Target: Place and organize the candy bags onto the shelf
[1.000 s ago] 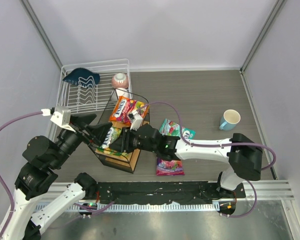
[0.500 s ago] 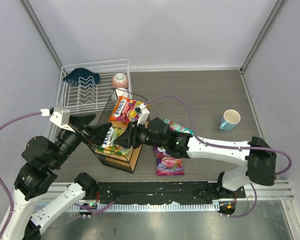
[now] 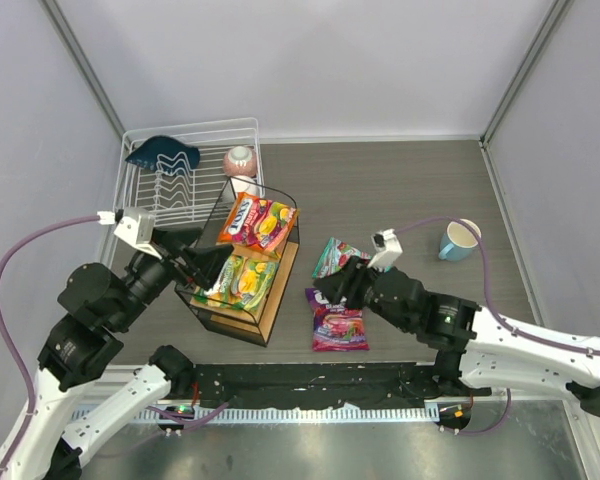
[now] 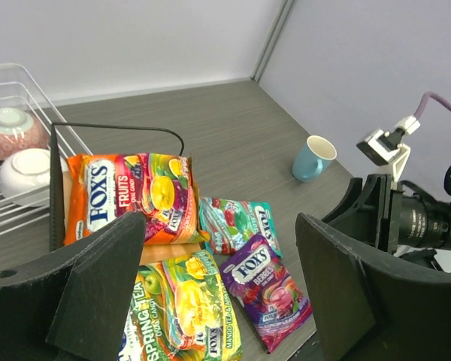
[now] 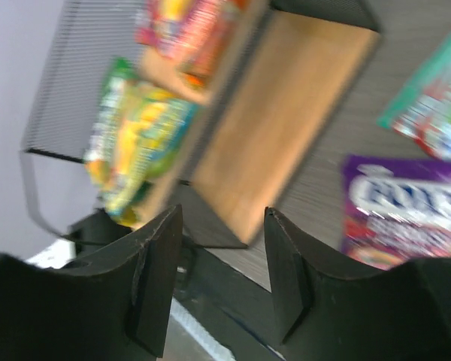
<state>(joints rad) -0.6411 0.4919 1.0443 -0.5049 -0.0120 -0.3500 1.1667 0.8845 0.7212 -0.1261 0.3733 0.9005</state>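
- Two candy bags are on the shelf [image 3: 277,292]. The orange-red bag [image 3: 257,220] lies flat at its far end and the yellow-green bag [image 3: 242,280] nearer me. I cannot say for sure which board each one is on.
- The purple bag [image 3: 338,326] and the teal bag [image 3: 331,256] are still to go. Both lie flat on the worktop [image 3: 410,190] just right of the shelf, the teal one farther from me and the purple one closer.
- My right hand [image 3: 342,287] is spread with nothing between its fingers [image 5: 156,280]. It hangs high over the gap where those two bags nearly meet.
- In the right wrist view the fingers point toward the shelf. The purple bag sits off to the right of them, not between them.
- My left hand [image 4: 219,226] is spread wide and empty. It hovers by the shelf over the yellow-green bag, and the shelf stands between it and the loose bags.
- I judge the right arm nearer, so the next pick falls to it.
- The purple bag's long axis seems to run roughly far-to-near with a slight slant, while the teal one lies more crosswise.
- For the purple bag I would turn the wrist back over it and close across the short side.
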